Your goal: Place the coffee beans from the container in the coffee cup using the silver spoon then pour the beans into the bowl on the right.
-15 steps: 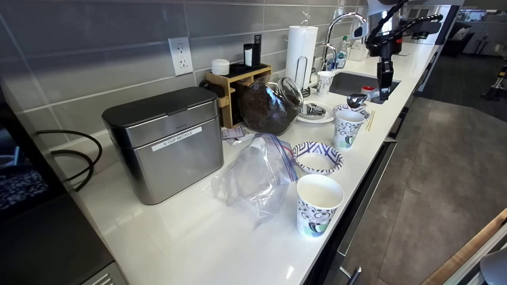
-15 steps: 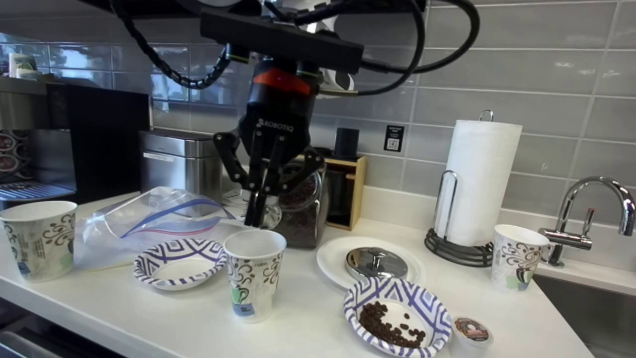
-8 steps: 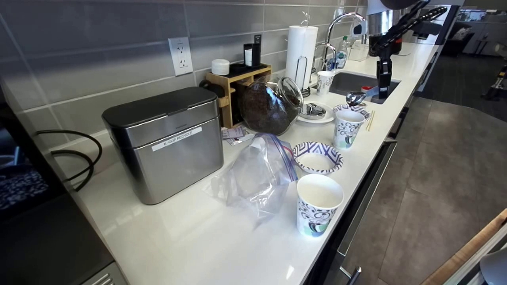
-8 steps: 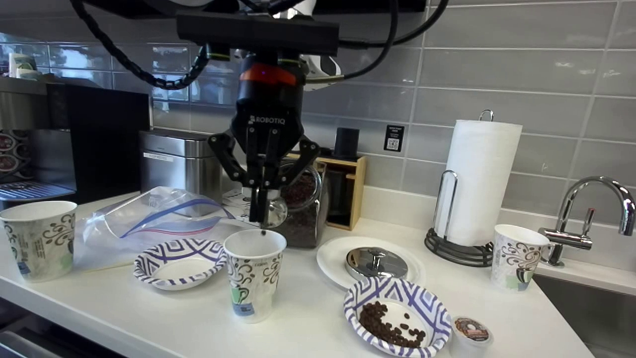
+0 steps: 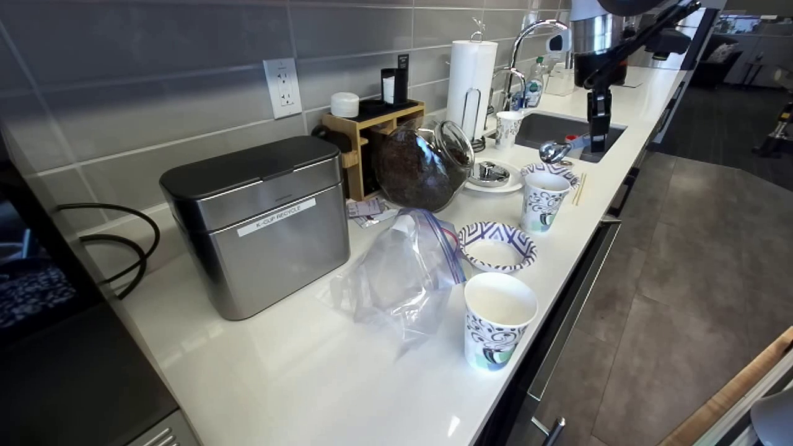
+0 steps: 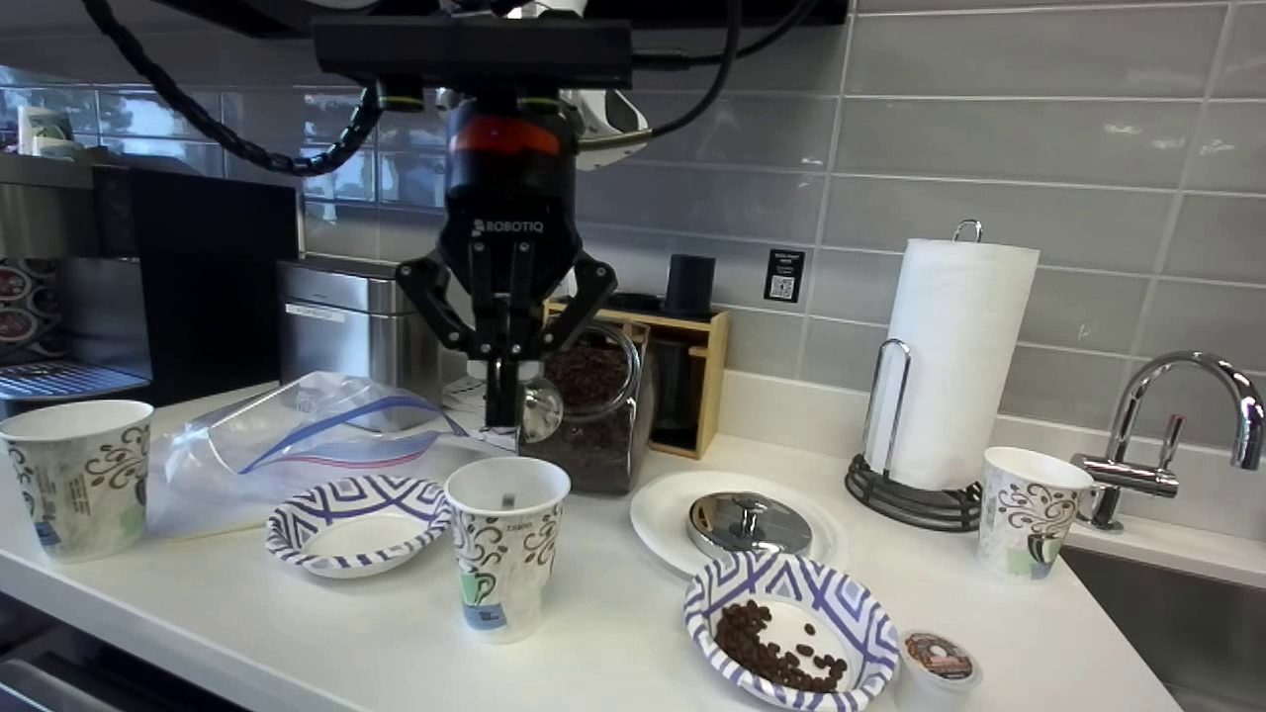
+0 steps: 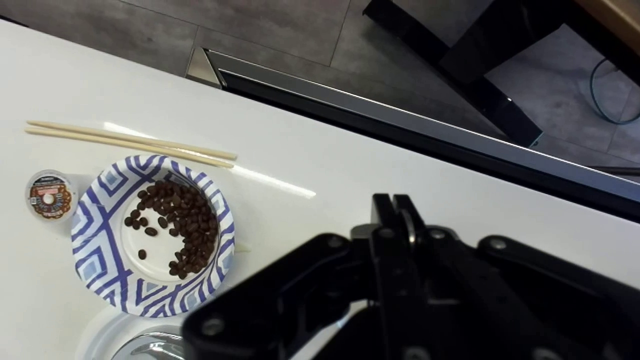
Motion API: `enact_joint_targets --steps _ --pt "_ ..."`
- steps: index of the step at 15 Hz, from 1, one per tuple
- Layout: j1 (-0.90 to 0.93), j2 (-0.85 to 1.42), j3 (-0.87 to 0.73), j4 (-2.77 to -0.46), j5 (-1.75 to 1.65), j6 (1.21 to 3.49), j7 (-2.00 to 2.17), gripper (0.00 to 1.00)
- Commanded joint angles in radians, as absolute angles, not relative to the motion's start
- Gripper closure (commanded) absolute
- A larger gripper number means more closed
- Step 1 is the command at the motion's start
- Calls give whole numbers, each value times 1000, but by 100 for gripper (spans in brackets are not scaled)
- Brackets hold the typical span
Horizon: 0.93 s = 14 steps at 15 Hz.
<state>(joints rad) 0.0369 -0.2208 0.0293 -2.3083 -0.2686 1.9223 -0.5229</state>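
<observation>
Beans (image 7: 195, 220) lie in one of two bowls (image 7: 95, 265), your gripper (image 7: 392, 202) clenching one spoon (image 5: 551, 151), three cups (image 6: 509, 564) on the counter (image 6: 613, 633) by tiles (image 6: 1068, 138).

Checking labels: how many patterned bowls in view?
2: the beanless bowl beside the plastic bag; the bean bowl beside the coffee pod. Any stacked underneath would be hidden.

Paper towels (image 6: 957, 371) — recycling bin (image 5: 279, 254) — chopsticks (image 7: 127, 138)

Glare streaks the bright counter (image 7: 310, 160) in the wrist view, where the gripper (image 7: 392, 201) looks dark, slightly soft; in an exterior view, tiles (image 6: 150, 112) carry pale reflections.
</observation>
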Motion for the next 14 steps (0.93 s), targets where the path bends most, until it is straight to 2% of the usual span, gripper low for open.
enact_joint_targets --steps 1,14 --pt "56 -257 40 -2342 -322 1928 -477 99" --pt "87 -248 84 -2326 -417 1924 -398 99"
